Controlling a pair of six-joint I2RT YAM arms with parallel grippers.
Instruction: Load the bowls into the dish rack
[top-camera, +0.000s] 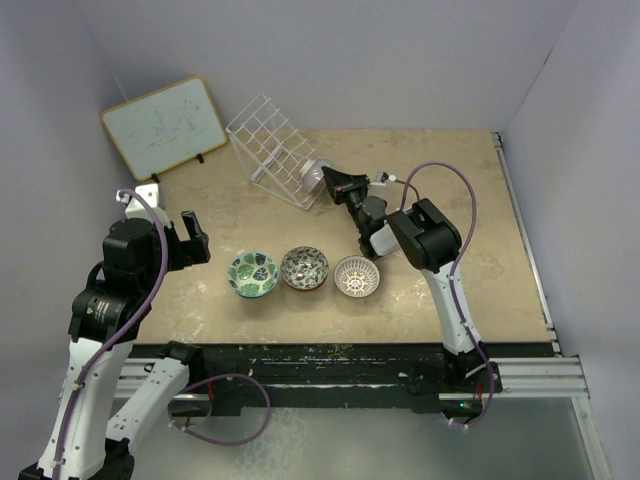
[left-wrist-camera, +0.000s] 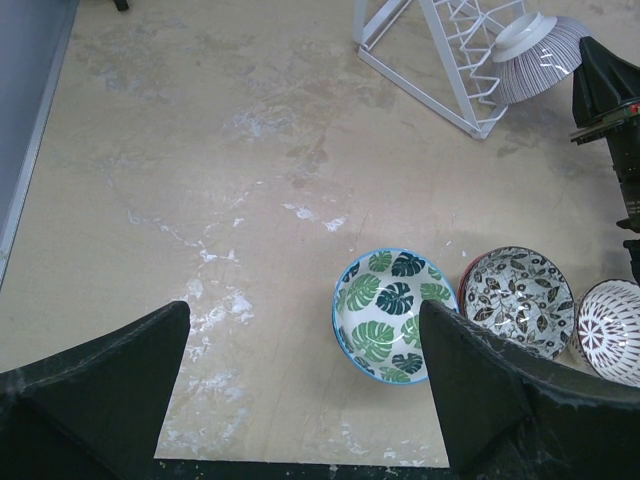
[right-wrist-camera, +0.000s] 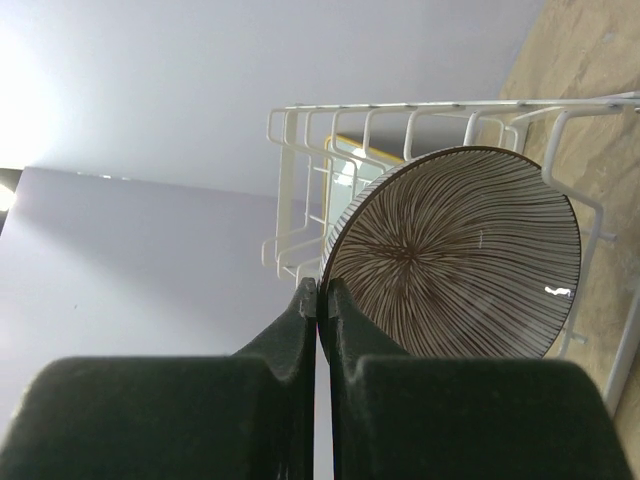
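Note:
My right gripper (top-camera: 335, 183) is shut on the rim of a brown-striped bowl (top-camera: 313, 177), held on edge at the right end of the white wire dish rack (top-camera: 262, 135). In the right wrist view the gripper (right-wrist-camera: 322, 295) pinches the bowl (right-wrist-camera: 470, 260) among the rack's wires (right-wrist-camera: 287, 180). Three bowls sit in a row near the front: green leaf (top-camera: 253, 273), grey-brown (top-camera: 304, 268) and a white-patterned one (top-camera: 357, 276). My left gripper (top-camera: 195, 238) is open and empty, just left of the green leaf bowl (left-wrist-camera: 385, 310).
A wood-framed whiteboard (top-camera: 165, 125) leans at the back left, beside the rack. The left wrist view also shows the grey-brown bowl (left-wrist-camera: 515, 298), the rack's corner (left-wrist-camera: 420, 92) and the right arm (left-wrist-camera: 610, 100).

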